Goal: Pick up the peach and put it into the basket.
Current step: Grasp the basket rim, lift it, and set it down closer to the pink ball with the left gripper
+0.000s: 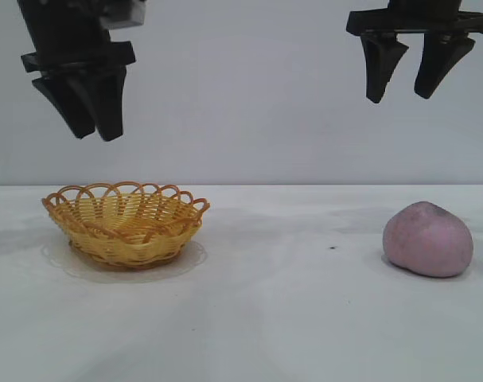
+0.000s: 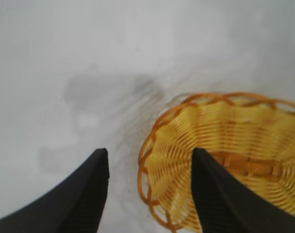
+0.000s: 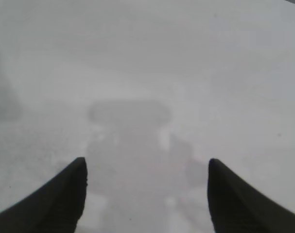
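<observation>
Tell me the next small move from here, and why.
Probably lower the left end effector toward the basket's rim: it hangs open and empty, high above the table, with the rim just below it. The basket sits empty under the left end effector.

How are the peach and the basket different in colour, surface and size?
The peach is dusty pink-purple; the basket is yellow with an orange looped rim. The peach looks solid, rounded and matte; the basket is woven, open on top and empty. The basket is wider than the peach. Both rest on the white table, far apart, and neither is held.
</observation>
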Available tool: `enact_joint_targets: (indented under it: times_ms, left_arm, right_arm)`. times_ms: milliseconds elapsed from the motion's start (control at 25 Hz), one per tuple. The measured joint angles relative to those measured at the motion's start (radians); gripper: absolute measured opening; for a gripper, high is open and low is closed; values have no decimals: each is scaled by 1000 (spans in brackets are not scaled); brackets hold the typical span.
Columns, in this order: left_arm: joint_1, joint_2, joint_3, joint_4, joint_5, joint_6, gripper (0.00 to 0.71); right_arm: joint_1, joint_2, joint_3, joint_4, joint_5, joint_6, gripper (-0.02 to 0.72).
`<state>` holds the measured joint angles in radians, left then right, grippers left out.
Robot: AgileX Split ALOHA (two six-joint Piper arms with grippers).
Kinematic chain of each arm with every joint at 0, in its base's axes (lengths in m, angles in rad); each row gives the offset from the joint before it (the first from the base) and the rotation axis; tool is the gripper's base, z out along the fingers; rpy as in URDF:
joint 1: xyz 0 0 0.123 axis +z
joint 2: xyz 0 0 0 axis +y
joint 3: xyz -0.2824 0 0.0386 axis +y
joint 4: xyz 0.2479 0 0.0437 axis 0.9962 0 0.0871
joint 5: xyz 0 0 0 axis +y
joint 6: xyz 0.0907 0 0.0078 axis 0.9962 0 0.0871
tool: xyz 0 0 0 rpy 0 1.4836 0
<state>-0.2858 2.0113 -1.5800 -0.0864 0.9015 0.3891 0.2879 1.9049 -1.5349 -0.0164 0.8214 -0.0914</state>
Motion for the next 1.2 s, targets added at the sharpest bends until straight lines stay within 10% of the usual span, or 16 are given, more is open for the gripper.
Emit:
enact_joint_targets:
  times_ms: [320,1040,1200]
  left_arm:
    - [0,191,-267,28,295,4,368]
    - [0,328,-310,46,294,102,269]
    - [0,331,-319,20,312,102,82]
  right_arm:
    - [0,0,0,0,0,0,461]
    - [0,0,0,0,2,0,461]
    - [0,0,0,0,2,0,461]
